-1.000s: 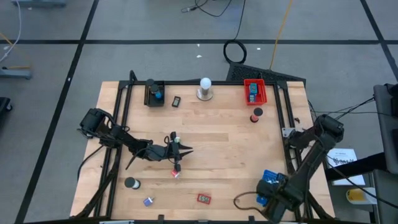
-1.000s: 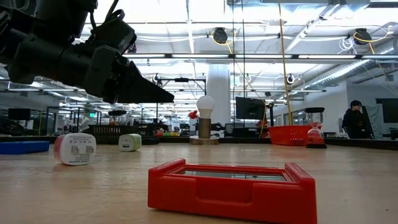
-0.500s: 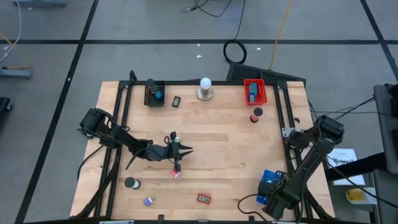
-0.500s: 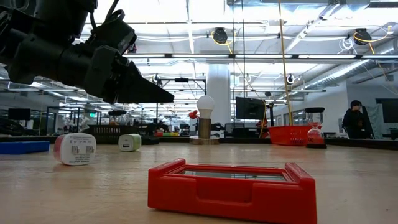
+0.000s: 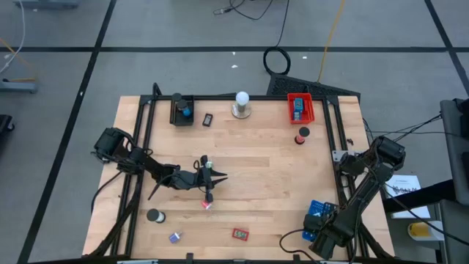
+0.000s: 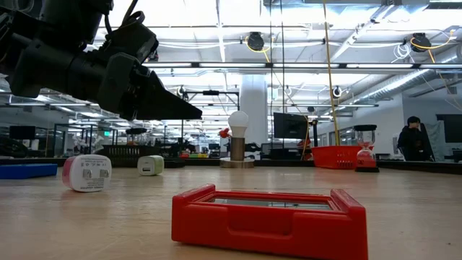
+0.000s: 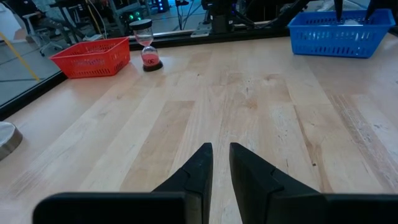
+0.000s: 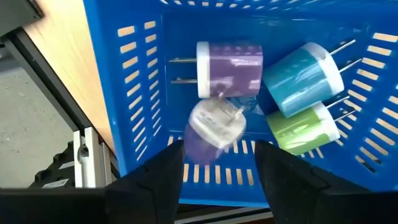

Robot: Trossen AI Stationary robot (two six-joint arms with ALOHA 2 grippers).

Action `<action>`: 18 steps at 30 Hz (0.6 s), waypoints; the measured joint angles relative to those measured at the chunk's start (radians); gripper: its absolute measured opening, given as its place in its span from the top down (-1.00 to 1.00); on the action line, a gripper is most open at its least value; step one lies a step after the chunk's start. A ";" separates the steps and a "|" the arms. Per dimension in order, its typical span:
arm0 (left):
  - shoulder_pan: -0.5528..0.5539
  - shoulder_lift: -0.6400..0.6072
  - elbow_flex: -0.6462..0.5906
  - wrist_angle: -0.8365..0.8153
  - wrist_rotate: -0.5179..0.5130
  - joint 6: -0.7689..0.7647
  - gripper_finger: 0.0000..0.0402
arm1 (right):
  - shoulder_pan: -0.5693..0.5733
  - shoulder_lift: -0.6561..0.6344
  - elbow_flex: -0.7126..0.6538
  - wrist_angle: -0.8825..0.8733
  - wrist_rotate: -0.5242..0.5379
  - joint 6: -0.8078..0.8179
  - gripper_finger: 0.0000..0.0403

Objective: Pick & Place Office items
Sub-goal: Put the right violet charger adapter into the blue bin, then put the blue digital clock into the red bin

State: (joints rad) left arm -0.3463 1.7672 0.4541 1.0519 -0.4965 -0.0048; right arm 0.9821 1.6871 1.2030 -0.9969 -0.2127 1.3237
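Now the right tool point(image 8: 217, 163) hangs with fingers spread over the blue basket point(image 8: 134, 93), a purple-and-clear plug point(image 8: 214, 127) loose between them, above three other plugs.

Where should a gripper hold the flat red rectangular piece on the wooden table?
Its two long edges, from straight above. The flat red rectangular piece lies on the wooden table, low and wide, so a sideways approach may find little wall.

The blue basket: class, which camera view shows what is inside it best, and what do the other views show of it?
The right wrist view: it looks straight into the blue basket, showing plug-like pieces, purple, teal and green, with the open right gripper just above. The high view shows the basket small, partly under the right arm. The left wrist view shows its side wall. The low view doesn't clearly show it.
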 joint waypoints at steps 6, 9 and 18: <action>0.000 0.000 0.000 0.000 0.000 0.000 0.69 | 0.000 0.000 0.000 0.006 -0.022 -0.001 0.14; 0.000 0.000 0.000 0.000 0.000 0.000 0.69 | 0.000 0.000 0.000 0.007 -0.029 -0.002 0.25; 0.000 0.000 0.000 0.000 0.000 0.000 0.69 | -0.006 -0.052 0.000 0.005 -0.015 -0.026 0.72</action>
State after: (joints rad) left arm -0.3463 1.7672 0.4541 1.0519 -0.4968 -0.0048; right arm 0.9763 1.6352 1.2030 -0.9921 -0.2276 1.2975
